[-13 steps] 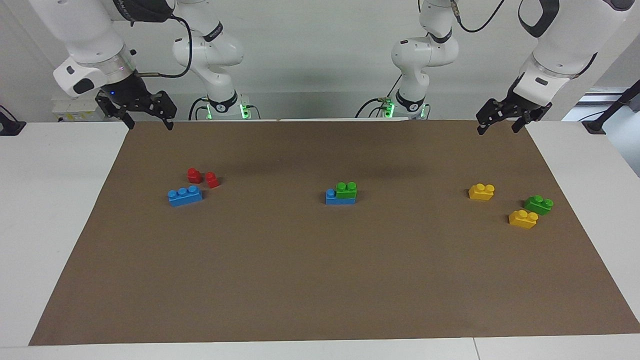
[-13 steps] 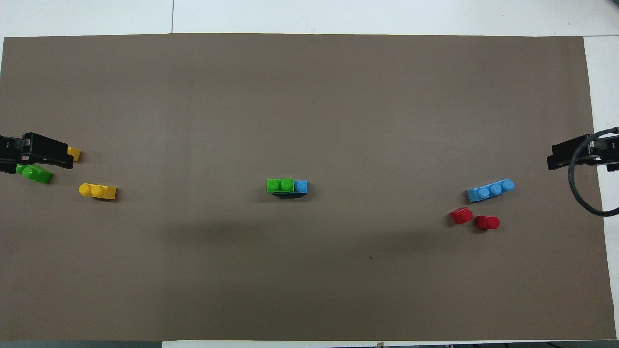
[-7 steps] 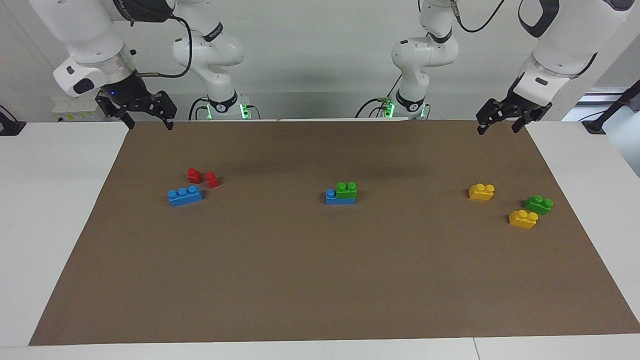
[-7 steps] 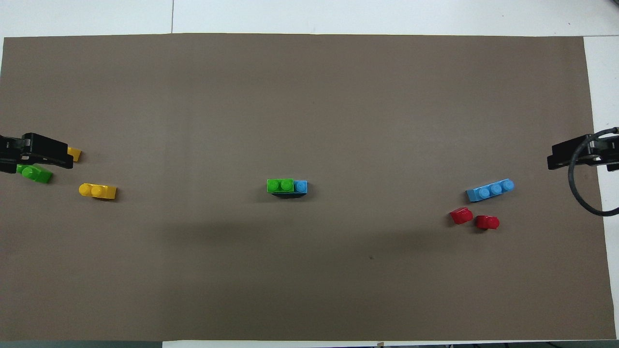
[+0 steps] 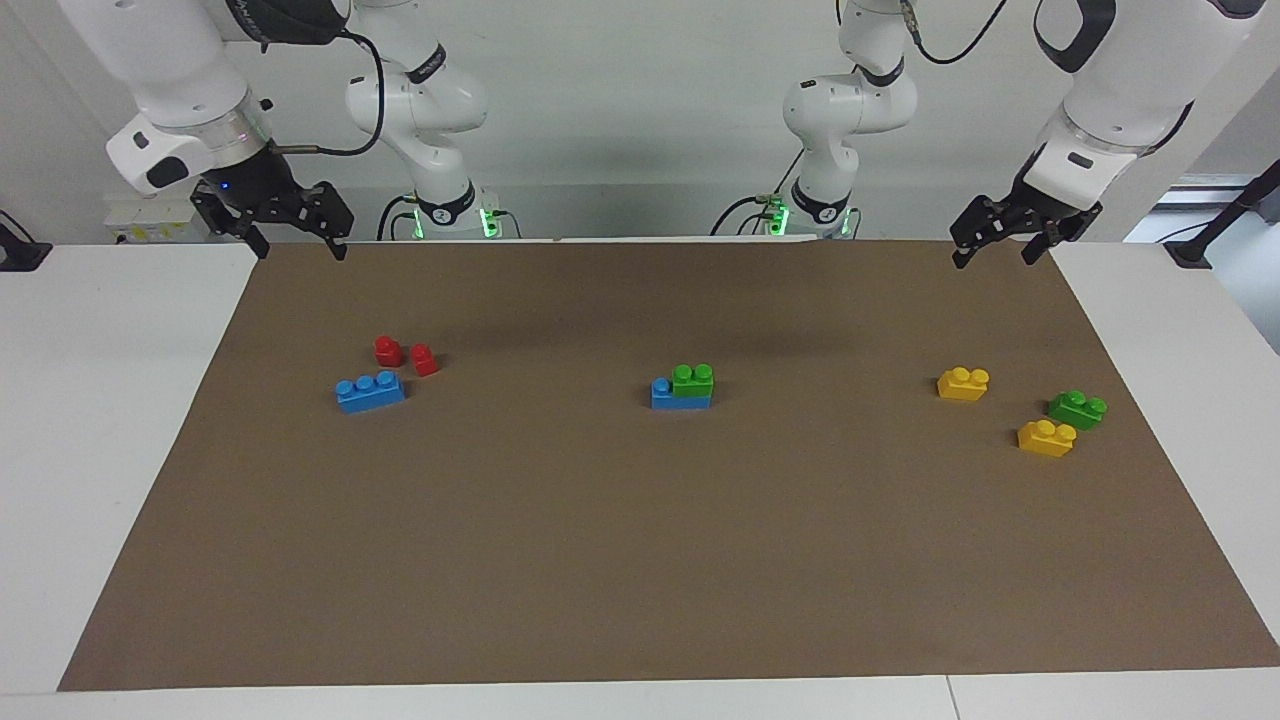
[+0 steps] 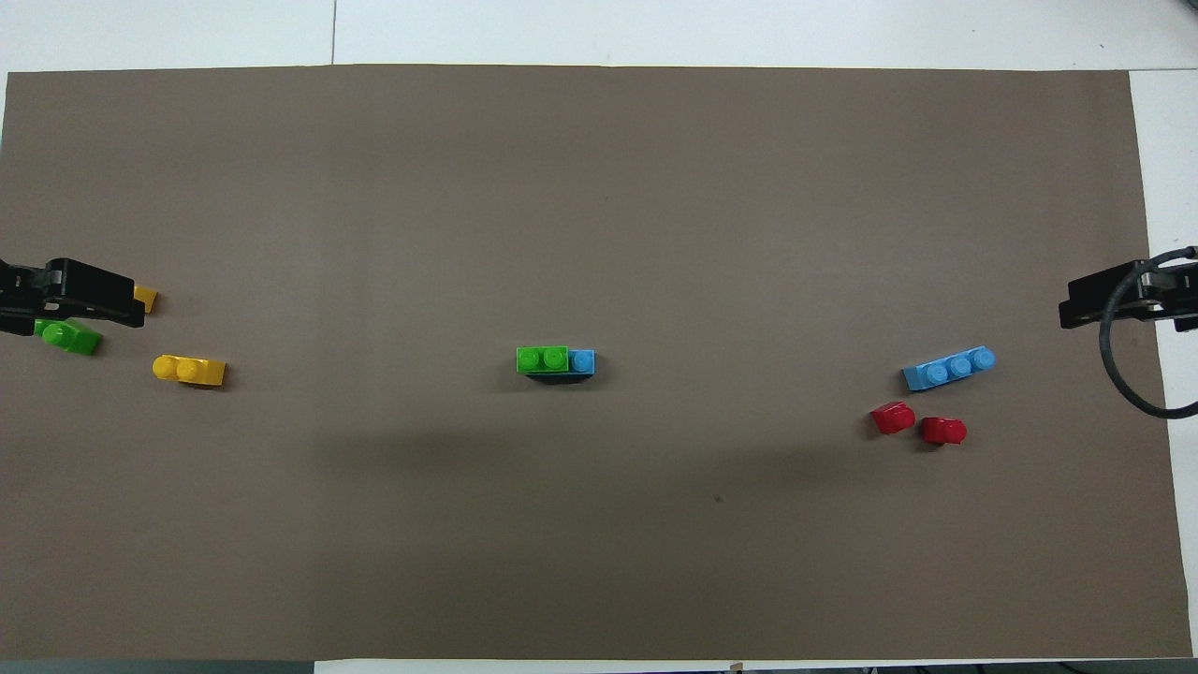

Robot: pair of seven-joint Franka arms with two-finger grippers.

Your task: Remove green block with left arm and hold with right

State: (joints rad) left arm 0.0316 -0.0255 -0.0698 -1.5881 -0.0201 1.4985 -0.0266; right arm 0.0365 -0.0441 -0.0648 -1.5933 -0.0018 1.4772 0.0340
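Note:
A green block [image 5: 693,381] sits stacked on a blue brick [image 5: 662,393] at the middle of the brown mat; the pair also shows in the overhead view, green block [image 6: 542,359] on blue brick [image 6: 582,360]. A second green block [image 5: 1077,409] lies loose at the left arm's end, beside two yellow bricks. My left gripper [image 5: 993,258] is open and empty, raised over the mat's edge at its own end. My right gripper [image 5: 298,248] is open and empty, raised over the mat's edge at its own end. Both are far from the stack.
Two yellow bricks [image 5: 963,384] [image 5: 1046,438] lie at the left arm's end. A loose blue three-stud brick [image 5: 370,391] and two red pieces [image 5: 388,350] [image 5: 425,359] lie at the right arm's end. The brown mat [image 5: 640,560] covers the white table.
The left gripper has shifted very slightly. The right gripper and all bricks are where they were.

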